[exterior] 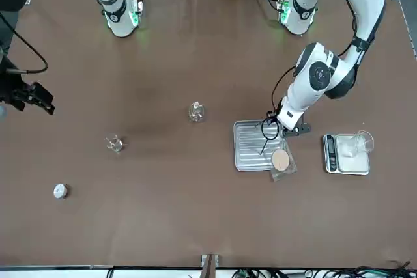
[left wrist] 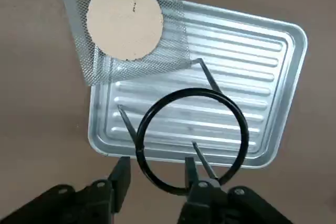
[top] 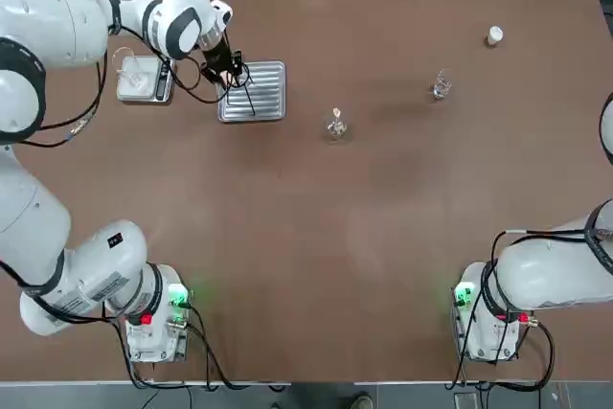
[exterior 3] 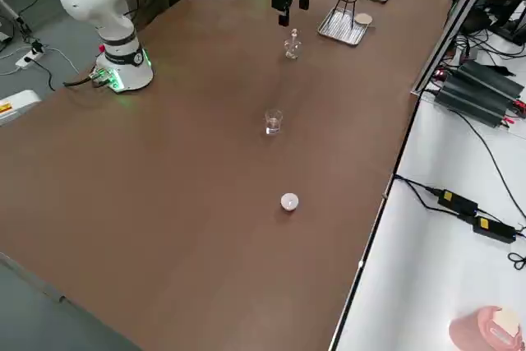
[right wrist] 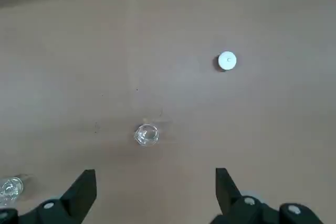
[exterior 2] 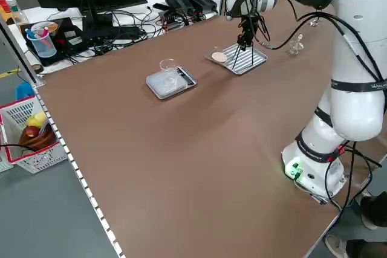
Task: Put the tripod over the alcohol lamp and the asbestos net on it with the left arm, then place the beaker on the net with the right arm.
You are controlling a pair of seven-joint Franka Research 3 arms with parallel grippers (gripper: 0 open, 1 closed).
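The black wire tripod (left wrist: 191,139), a ring on thin legs, is over the ribbed silver metal tray (left wrist: 252,72) at the far left of the brown counter (top: 316,237); whether its feet rest on the tray cannot be told. The left pincer (left wrist: 152,178) straddles the near side of the ring, one finger (left wrist: 122,178) outside it and the other inside. The left arm (top: 57,26) bends up from its base at the near left corner and reaches across to the tray, with the hand pointing steeply down.

The square grey wire-mesh asbestos net (left wrist: 126,22) with its round peach-beige disc lies half on the tray's far edge and half on the counter, just beside the tripod. The small clear glass alcohol lamp (top: 336,125) stands alone near the counter's middle, well apart from the tray. The small clear glass beaker (top: 442,86) stands further to the right, and a small round white bottle (top: 494,36) lies beyond it toward the far right corner.

The right pincer (right wrist: 152,190) is spread wide and holds nothing, hanging above the counter on the right side, near the beaker. The right arm (top: 556,270) is cut off at the edge of the top view.

There is one tripod, one net, one lamp, one tray and one white bottle. A grey digital scale (top: 144,79) with a clear glass vessel (exterior: 361,140) on it sits left of the tray. The lamp's narrow neck can be made out.
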